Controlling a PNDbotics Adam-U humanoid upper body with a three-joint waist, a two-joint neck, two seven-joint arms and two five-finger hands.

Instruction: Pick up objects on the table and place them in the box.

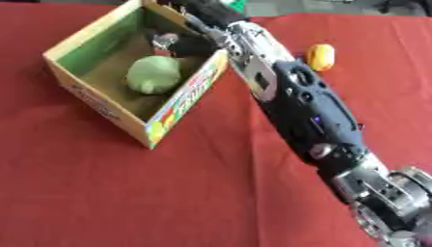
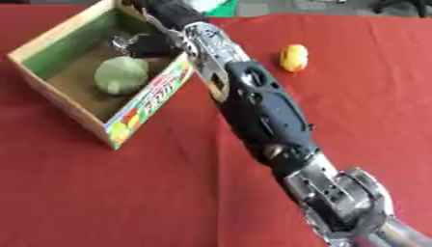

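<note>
- Done: a green ball (image 1: pixel 153 74) lies inside the box (image 1: pixel 187 99).
- The right hand (image 1: pixel 179 44) reaches over the box's right side, low inside, beside the ball; I cannot tell whether its fingers are spread or pinching anything.
- Left: a yellow thing (image 1: pixel 320 57) on the red bench (image 1: pixel 127 193), well apart from the box.
- Left hand unseen.

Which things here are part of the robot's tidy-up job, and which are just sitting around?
Part of the job:
- box
- green round thing, already inside the box
- yellow thing, still out on the cloth
- right hand, reaching into the box

Just there:
- red cloth covering the table
- green and white thing at the far edge, too cut off to identify
</note>
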